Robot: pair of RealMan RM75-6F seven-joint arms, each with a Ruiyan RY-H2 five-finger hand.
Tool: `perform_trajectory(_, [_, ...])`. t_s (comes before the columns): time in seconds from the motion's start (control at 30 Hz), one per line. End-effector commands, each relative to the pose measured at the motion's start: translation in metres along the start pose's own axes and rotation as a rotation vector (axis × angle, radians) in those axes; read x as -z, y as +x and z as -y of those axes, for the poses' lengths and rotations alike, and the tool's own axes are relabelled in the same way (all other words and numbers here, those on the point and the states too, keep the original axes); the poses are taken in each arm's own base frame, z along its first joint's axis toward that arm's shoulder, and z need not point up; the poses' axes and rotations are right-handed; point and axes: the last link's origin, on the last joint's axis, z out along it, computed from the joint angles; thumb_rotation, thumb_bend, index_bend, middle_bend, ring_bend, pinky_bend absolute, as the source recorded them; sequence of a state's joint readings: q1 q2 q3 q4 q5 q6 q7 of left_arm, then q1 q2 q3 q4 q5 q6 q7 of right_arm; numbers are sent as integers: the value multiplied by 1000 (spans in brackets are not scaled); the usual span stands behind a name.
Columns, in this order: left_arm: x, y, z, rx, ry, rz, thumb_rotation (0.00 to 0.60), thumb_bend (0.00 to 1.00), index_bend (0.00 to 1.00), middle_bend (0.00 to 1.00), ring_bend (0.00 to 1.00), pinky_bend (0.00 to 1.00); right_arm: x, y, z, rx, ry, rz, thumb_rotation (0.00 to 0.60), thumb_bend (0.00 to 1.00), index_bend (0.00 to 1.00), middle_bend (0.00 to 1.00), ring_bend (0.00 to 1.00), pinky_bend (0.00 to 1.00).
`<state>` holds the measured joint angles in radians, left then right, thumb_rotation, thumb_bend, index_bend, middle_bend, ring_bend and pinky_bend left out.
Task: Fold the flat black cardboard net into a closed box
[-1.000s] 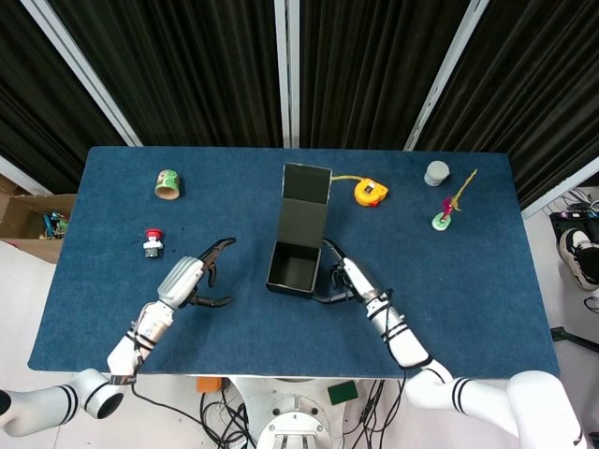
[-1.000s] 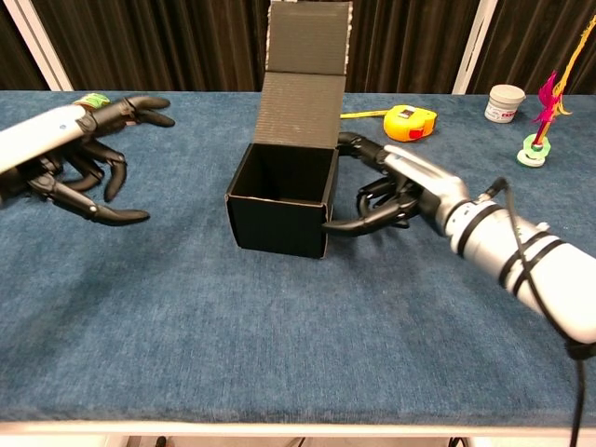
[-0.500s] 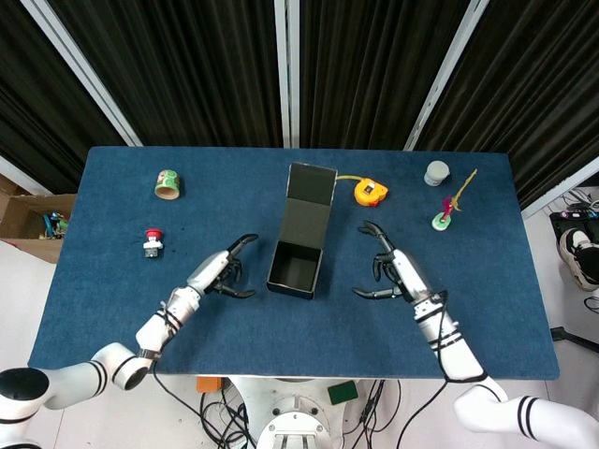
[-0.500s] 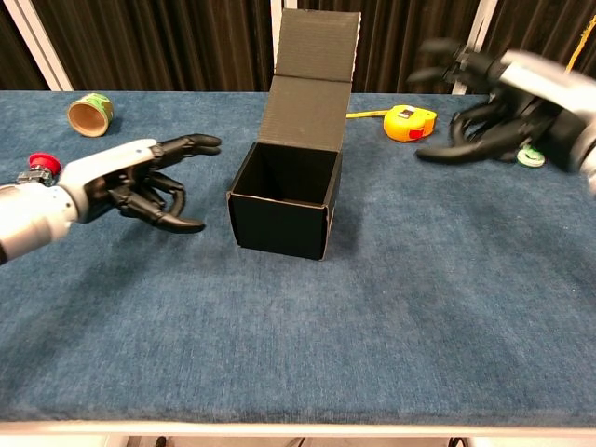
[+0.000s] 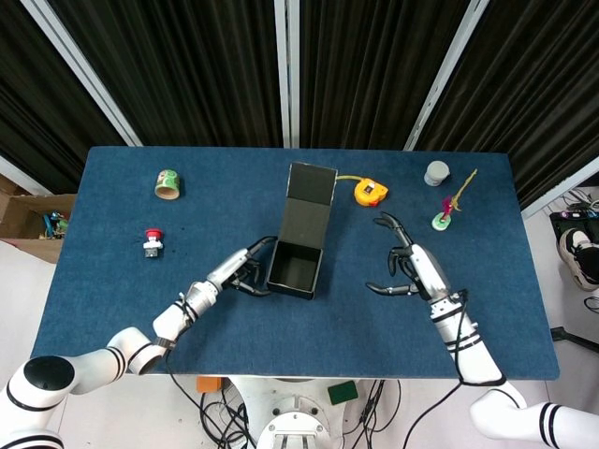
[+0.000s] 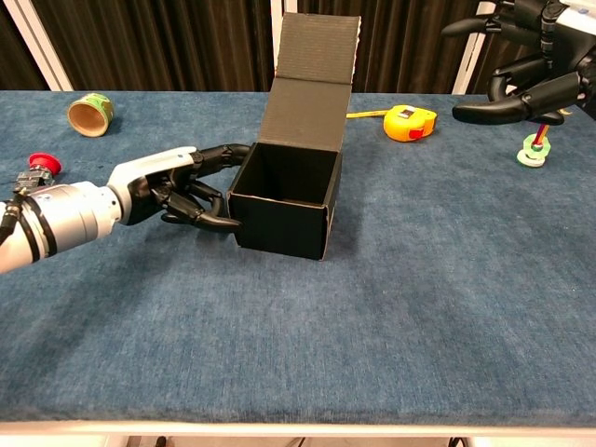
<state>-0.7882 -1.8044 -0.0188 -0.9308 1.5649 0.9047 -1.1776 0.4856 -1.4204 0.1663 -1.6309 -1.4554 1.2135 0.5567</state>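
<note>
While the left hand [image 6: 172,186] sits low on the worktop [image 5: 112,309], its fingers [image 6: 209,200] are curled against the left wall of the black box [image 6: 284,209], touching it, though I cannot tell whether the thumb hooks over the rim or only lies along it. That box stands near the middle of the blue cloth, walls up, mouth open, its lid flap [image 6: 312,79] rising straight behind the opening. Risk number one: one-sided pressure from the left, with nothing bracing the far wall, could slide the light cardboard rightward or buckle that wall inward. Further right, a yellow tape measure [image 5: 369,194] lies just beyond the lid, close enough to snag the flap if the box skids back. Out on the right, the right hand [image 5: 416,269] hovers well apart from the box, fingers spread and holding nothing; if it swings in too fast for the lid, it could knock the flap backward and tip the whole box over.
</note>
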Motion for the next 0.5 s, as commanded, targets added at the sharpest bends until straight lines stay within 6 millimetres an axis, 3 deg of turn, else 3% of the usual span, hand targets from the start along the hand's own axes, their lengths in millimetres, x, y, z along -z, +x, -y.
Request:
perform_trajectory(0.03, [-3,-3,1,8,4,31,600,125,0,14,639,993,0,-2,-2,-1,-3,2,600,58,0,149,685,1000])
perform_trajectory(0.37, [-16,-9,5,70,36,56,600,124,44,87,639,992,4,-7,-12,-21,-22,3,600,58,0,153,685,1000])
perform_trajectory(0.5, [-19,-11,4,118,31,27,600,125,253,284,650,993,5,-6,-22,-21,-49,-21,600,58,1,162,686,1000])
